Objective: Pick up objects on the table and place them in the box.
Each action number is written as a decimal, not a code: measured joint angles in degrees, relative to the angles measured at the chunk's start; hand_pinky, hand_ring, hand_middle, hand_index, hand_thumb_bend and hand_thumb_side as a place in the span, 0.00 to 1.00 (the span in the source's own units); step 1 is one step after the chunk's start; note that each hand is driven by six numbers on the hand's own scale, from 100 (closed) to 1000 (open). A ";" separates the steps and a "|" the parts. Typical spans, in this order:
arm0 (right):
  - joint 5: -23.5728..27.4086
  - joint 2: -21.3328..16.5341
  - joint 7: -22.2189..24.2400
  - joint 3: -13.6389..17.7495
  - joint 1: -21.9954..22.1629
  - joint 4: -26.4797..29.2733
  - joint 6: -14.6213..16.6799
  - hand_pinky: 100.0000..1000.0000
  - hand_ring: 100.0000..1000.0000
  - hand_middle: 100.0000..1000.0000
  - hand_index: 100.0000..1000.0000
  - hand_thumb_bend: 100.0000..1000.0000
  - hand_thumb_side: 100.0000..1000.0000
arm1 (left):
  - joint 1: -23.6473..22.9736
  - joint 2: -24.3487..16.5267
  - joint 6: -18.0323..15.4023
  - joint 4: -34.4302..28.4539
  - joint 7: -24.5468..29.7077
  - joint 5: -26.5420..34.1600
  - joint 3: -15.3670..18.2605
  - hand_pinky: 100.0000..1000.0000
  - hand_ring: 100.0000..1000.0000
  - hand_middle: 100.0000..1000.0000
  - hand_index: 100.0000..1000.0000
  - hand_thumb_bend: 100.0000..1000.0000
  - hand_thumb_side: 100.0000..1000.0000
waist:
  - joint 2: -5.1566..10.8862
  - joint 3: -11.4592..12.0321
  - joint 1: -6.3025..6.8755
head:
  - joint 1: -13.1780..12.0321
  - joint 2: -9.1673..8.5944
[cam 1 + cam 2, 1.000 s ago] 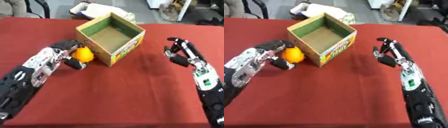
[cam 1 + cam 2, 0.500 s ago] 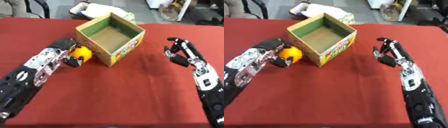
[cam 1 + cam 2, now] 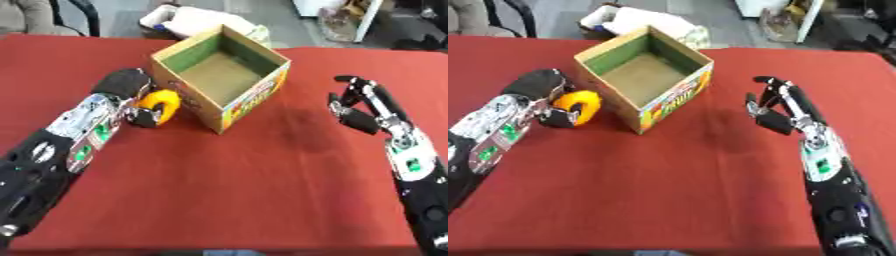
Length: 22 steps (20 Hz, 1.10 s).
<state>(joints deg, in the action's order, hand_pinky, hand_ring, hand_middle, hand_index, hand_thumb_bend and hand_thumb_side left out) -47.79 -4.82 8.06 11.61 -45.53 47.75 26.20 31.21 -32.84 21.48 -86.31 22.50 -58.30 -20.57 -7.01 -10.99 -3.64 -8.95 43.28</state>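
Left robot hand [image 3: 131, 95], black with silver joints, curled round a smooth orange object [image 3: 160, 104], just left of the box [image 3: 221, 75]. Box: square open cardboard, green inner walls, on red cloth counter [image 3: 227, 185]. Right robot hand [image 3: 357, 107], right of box, fingers loosely spread, holding nothing.
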 measured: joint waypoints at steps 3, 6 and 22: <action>0.01 0.00 0.00 0.00 0.11 0.00 0.00 0.55 0.56 0.36 0.87 0.00 0.51 | 0.03 -0.55 -0.13 -1.21 -1.03 -0.28 0.71 0.44 0.37 0.34 0.50 0.00 0.17 | 0.00 0.01 0.00 | 0.04 0.00; 0.03 0.00 0.01 -0.01 0.18 0.00 -0.01 0.55 0.56 0.36 0.87 0.00 0.51 | 0.19 -1.58 -0.18 -2.95 -1.46 -0.50 1.56 0.44 0.37 0.33 0.50 0.00 0.16 | 0.00 0.02 0.01 | 0.08 0.00; 0.05 -0.01 0.06 -0.03 0.50 0.00 0.00 0.55 0.56 0.36 0.87 0.00 0.51 | 12.27 -3.92 -1.41 -6.42 0.07 -0.25 3.58 0.44 0.36 0.33 0.50 0.00 0.16 | 0.31 -0.12 0.16 | 0.43 0.00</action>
<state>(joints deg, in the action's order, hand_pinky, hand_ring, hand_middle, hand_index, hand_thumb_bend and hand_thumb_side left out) -47.74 -4.83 8.12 11.59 -45.02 47.75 26.20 43.48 -36.76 20.07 -92.74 22.57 -58.55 -16.99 -6.71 -11.11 -3.48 -8.52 43.28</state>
